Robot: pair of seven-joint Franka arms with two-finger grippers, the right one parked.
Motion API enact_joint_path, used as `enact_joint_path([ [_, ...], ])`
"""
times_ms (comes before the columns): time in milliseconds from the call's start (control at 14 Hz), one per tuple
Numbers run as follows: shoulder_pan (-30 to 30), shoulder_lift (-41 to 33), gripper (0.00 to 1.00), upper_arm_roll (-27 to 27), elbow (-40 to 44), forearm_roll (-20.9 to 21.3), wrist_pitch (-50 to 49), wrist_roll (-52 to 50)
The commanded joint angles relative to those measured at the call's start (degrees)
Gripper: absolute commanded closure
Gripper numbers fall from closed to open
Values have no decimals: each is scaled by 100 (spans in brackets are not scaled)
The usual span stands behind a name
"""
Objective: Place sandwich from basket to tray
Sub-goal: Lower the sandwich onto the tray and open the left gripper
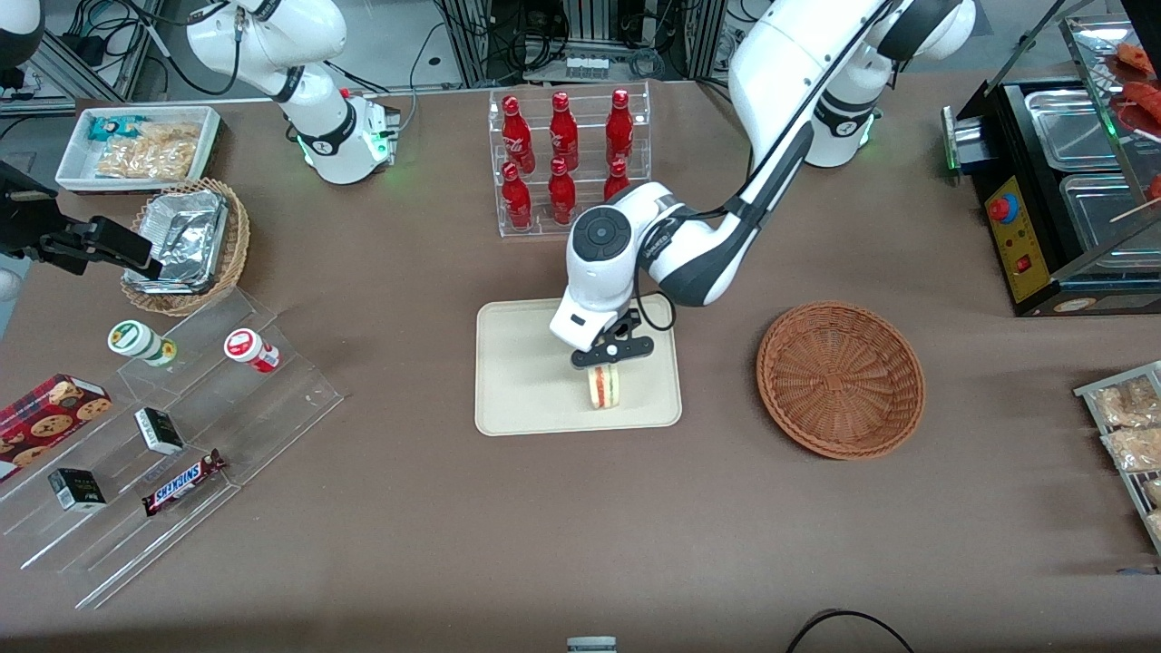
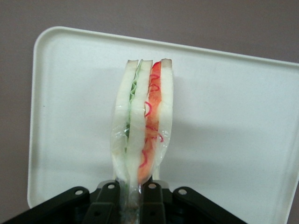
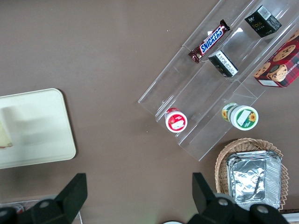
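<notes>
Front view: the left arm's gripper [image 1: 606, 364] is over the tray [image 1: 517, 399], fingers closed narrow on the sandwich [image 1: 605, 386], pinching it at its upper end. The sandwich stands on edge on or just above the tray surface, at about 4 o'clock from the tray's centre; contact with the tray cannot be told. Cut edge faces the front camera, red and green layers visible.

Left wrist view: sandwich [image 2: 142, 135] sits clamped between the gripper [image 2: 135, 193] fingers, white bread slices with green filling on one side and red-orange on the other, tray [image 2: 233, 116] beneath it.

The basket [image 1: 841, 378] lies at 3 o'clock from the tray, toward the working arm's end of the table, well apart from it. A rack of red bottles [image 1: 564, 154] stands at 12 o'clock from the tray.
</notes>
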Motion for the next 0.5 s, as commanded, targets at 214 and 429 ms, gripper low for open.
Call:
enact_joint_path([
  [214,-235,286,89,64,183,95,167,78],
  [429,-323,286,83,55,157,78,167,61],
])
